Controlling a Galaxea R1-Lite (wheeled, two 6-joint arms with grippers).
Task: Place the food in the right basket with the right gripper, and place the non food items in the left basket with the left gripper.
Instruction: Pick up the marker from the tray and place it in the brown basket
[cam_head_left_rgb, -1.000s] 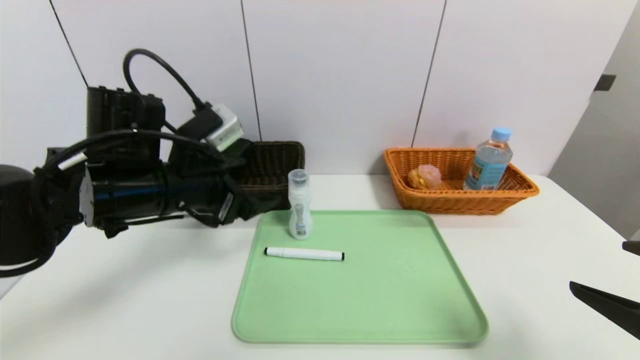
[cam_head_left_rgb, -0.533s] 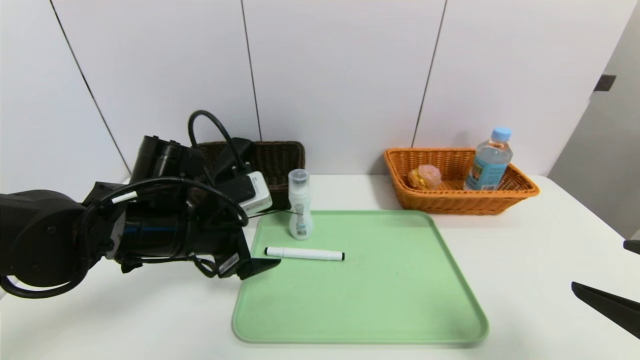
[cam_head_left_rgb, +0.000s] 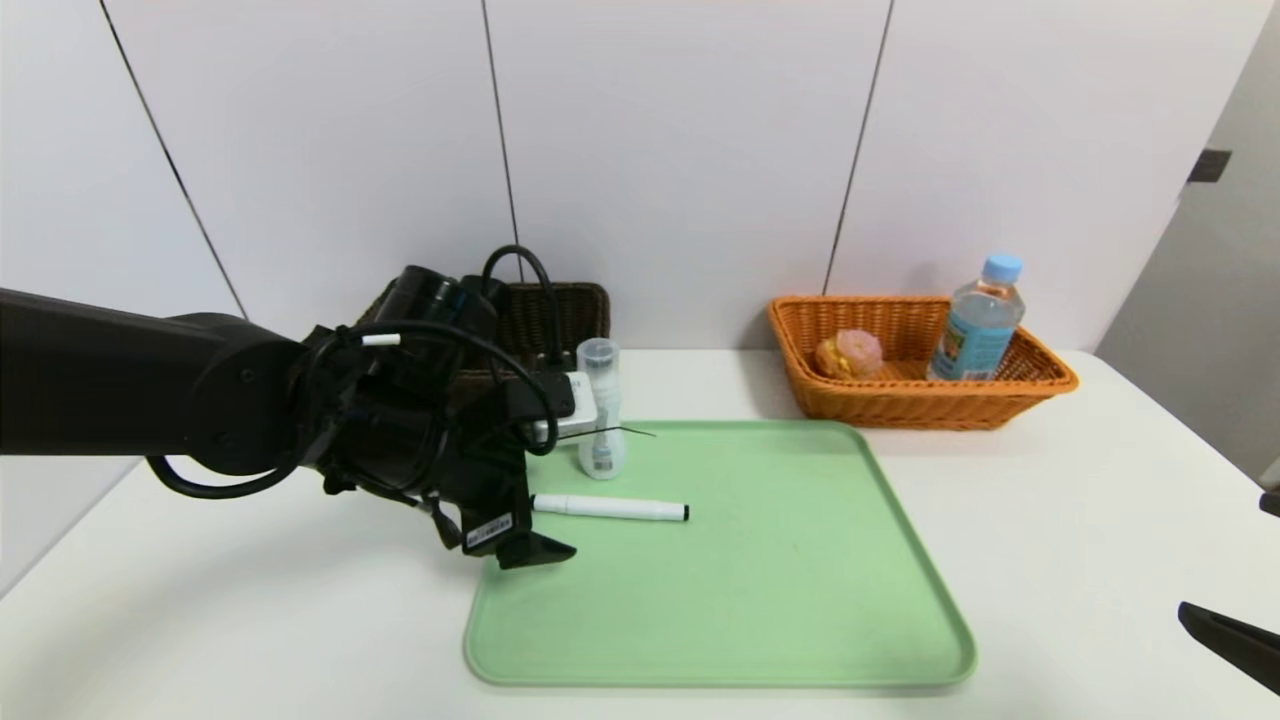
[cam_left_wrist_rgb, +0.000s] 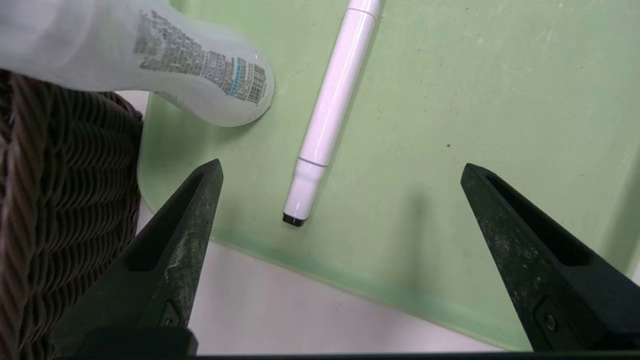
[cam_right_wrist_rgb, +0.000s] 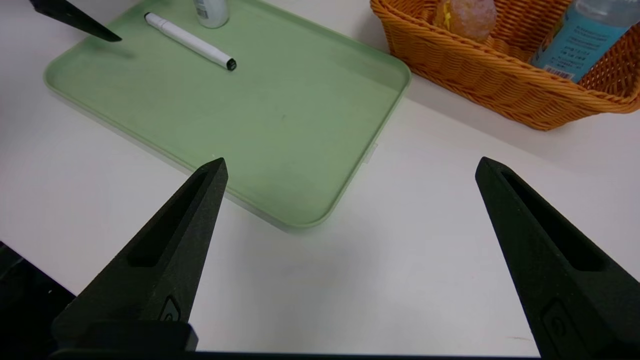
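A white marker (cam_head_left_rgb: 608, 508) (cam_left_wrist_rgb: 330, 115) lies on the green tray (cam_head_left_rgb: 760, 600), and a small white bottle (cam_head_left_rgb: 601, 410) (cam_left_wrist_rgb: 200, 75) stands upright just behind it. My left gripper (cam_head_left_rgb: 530, 535) (cam_left_wrist_rgb: 341, 167) hovers open over the tray's left edge, with the marker's black-tipped end just ahead of its fingers and nothing held. The dark brown left basket (cam_head_left_rgb: 545, 320) (cam_left_wrist_rgb: 65, 200) sits behind the arm. The orange right basket (cam_head_left_rgb: 920, 405) holds a pastry (cam_head_left_rgb: 848, 353) and a water bottle (cam_head_left_rgb: 978, 320). My right gripper (cam_right_wrist_rgb: 351, 161) (cam_head_left_rgb: 1230, 630) stands open and empty over the table at the front right.
The white table (cam_head_left_rgb: 1080, 520) carries the tray in the middle and both baskets against the back wall. The left arm's bulk and cable (cam_head_left_rgb: 300, 410) cover the table's left side and part of the brown basket.
The left arm swung down and forward from in front of the brown basket to the tray's left edge by the marker. The right gripper dropped slightly lower in view.
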